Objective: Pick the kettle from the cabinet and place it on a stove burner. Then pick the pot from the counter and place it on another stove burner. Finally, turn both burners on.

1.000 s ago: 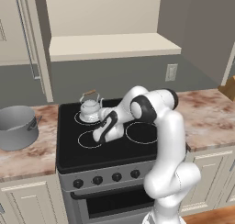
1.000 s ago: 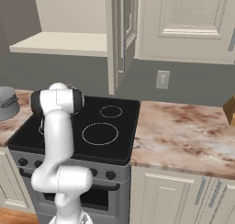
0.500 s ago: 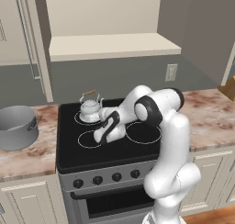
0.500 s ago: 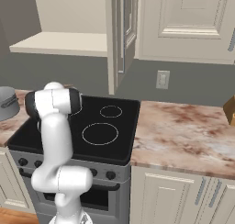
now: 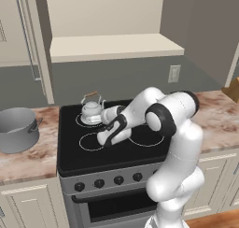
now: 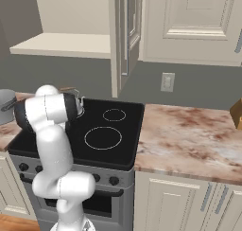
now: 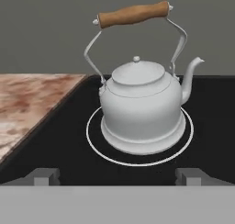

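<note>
From behind on my left, the kettle (image 5: 91, 110) stands upright on the rear left ring of the stove (image 5: 70, 161), and my pincer (image 5: 105, 139) hangs low over the front left ring, just beside it and apart from it. The pot (image 5: 17, 128) waits on the counter (image 5: 28, 161) to the left of the stove, and the cabinet (image 5: 114, 46) shelf above is bare. The stove knobs (image 5: 117, 180) sit along the front panel below.

From behind on my right, my own elbow covers most of the kettle; the pot's rim (image 6: 5, 102) peeks in at the left edge.

Looking along my hand, the kettle (image 7: 142, 109) sits squarely inside its burner ring (image 7: 137, 159), spout to the right, brown grip arched overhead. My fingertips (image 7: 43, 176) stand spread as wide as they go, with nothing between them.

The kettle step looks done, so I judge the pot comes next. The risk is in swinging left: my forearm passes close by, and a careless sweep could clip the handle and shove the kettle off its ring.
</note>
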### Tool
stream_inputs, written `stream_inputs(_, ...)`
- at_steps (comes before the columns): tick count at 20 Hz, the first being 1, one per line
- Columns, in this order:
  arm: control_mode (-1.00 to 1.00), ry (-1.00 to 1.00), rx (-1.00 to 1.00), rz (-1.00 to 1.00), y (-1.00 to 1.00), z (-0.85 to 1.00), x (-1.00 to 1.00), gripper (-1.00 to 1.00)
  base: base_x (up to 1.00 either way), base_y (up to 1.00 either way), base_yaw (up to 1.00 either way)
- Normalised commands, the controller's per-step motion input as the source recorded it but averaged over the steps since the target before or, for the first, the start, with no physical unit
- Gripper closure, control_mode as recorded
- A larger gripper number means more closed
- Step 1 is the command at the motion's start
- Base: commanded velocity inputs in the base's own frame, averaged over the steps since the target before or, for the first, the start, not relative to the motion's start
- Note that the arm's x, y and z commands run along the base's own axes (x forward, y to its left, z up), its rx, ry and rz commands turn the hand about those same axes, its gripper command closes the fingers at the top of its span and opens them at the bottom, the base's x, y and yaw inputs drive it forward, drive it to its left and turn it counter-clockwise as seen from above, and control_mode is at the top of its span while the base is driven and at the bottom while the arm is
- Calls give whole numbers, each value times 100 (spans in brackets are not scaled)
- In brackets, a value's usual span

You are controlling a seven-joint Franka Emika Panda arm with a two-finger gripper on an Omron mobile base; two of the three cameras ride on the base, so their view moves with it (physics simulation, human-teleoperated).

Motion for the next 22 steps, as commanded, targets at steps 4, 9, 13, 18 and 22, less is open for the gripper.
stream_inputs(4,-100,19,0,-1,-5,24,-29,-100,0,0,0)
stream_inputs(9,-100,18,0,-1,-7,22,-31,-100,0,0,0)
stream_inputs(13,-100,19,0,-1,-25,19,-36,-100,0,0,0)
stream_inputs(18,-100,21,1,-1,-36,16,-30,-100,0,0,0)
stream_inputs(22,-100,19,0,0,-40,15,-28,-100,0,0,0)
